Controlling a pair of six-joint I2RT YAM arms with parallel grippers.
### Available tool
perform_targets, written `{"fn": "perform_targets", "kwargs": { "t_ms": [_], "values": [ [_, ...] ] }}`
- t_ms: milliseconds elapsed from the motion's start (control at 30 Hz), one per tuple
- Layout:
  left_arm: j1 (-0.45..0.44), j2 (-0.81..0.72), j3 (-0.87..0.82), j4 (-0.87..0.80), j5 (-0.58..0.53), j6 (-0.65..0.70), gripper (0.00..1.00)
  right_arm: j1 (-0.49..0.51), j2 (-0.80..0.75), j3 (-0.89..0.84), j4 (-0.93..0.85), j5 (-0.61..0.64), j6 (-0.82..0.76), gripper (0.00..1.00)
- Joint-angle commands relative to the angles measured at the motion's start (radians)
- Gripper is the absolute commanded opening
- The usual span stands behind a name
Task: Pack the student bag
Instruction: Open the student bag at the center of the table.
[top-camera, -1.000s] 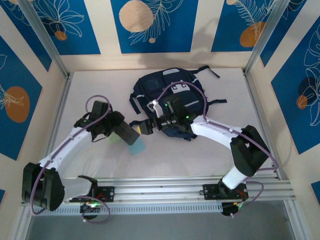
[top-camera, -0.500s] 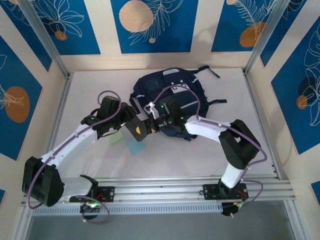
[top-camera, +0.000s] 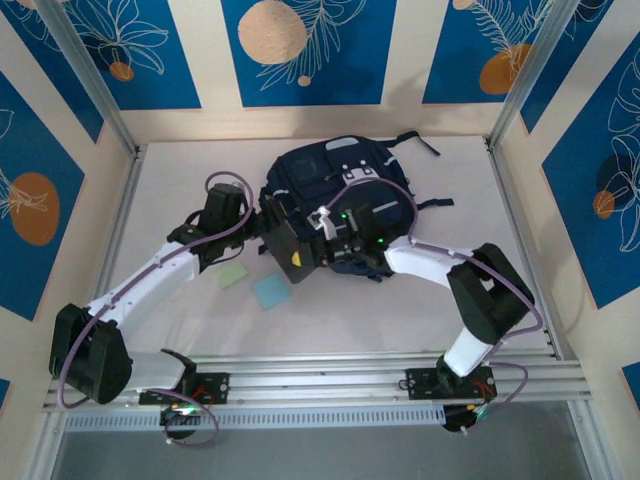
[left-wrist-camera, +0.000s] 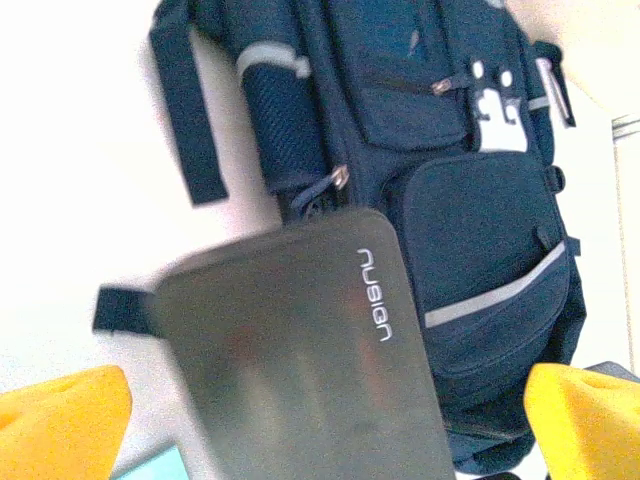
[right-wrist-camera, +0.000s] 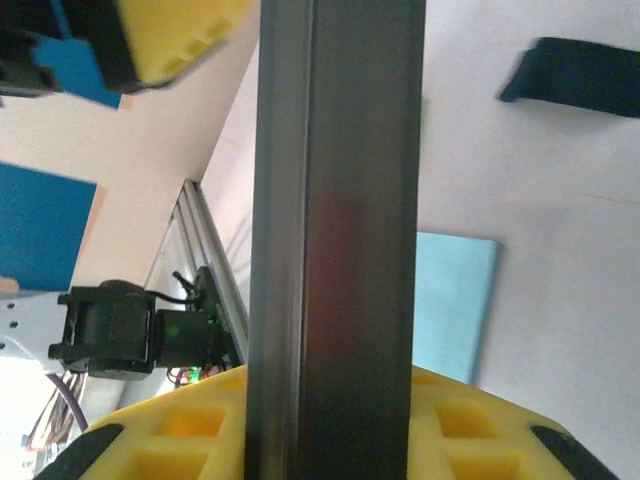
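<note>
Student bag (top-camera: 340, 175), dark navy, lies flat at back centre of white counter (top-camera: 420, 310), front pockets up. Right hand (top-camera: 296, 256) narrowed onto dark grey case (top-camera: 283, 243), holding it on edge above counter, just in front of bag's left side. Right wrist view: case (right-wrist-camera: 340, 250) clamped upright between yellow pads (right-wrist-camera: 200, 430). Left hand (top-camera: 258, 222) spread wide; its yellow fingers (left-wrist-camera: 60, 420) stand clear either side of case (left-wrist-camera: 300, 360). Light blue pad (top-camera: 272, 291) and green pad (top-camera: 233, 276) flat on counter near case.
</note>
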Motion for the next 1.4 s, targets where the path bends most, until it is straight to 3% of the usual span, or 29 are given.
{"fn": "perform_targets", "kwargs": {
  "t_ms": [0,200,433,633,867,1167,1233,1367],
  "values": [
    [-0.036,0.039,0.081,0.035,-0.067,0.168,1.0,-0.078,-0.099,-0.046,-0.028,0.015,0.011,0.17],
    [-0.13,0.221,0.23,0.005,-0.02,0.411,1.0,-0.268,-0.263,-0.132,-0.171,0.159,-0.006,0.19],
    [-0.262,0.471,0.445,-0.084,-0.034,0.731,0.91,-0.522,-0.427,-0.181,-0.332,0.288,0.011,0.19],
    [-0.343,0.64,0.62,-0.165,-0.047,0.919,0.87,-0.711,-0.534,-0.236,-0.354,0.27,0.064,0.19],
    [-0.392,0.81,0.801,-0.282,-0.093,1.026,0.82,-0.757,-0.58,-0.262,-0.34,0.241,0.086,0.2],
    [-0.394,0.941,0.89,-0.32,-0.167,1.034,0.83,-0.764,-0.572,-0.255,-0.334,0.232,0.088,0.2],
    [-0.39,0.966,0.909,-0.322,-0.202,1.029,0.71,-0.764,-0.574,-0.245,-0.341,0.229,0.086,0.19],
    [-0.378,0.996,0.955,-0.341,-0.176,1.013,0.27,-0.765,-0.581,-0.233,-0.358,0.227,0.081,0.19]
  ]
}}
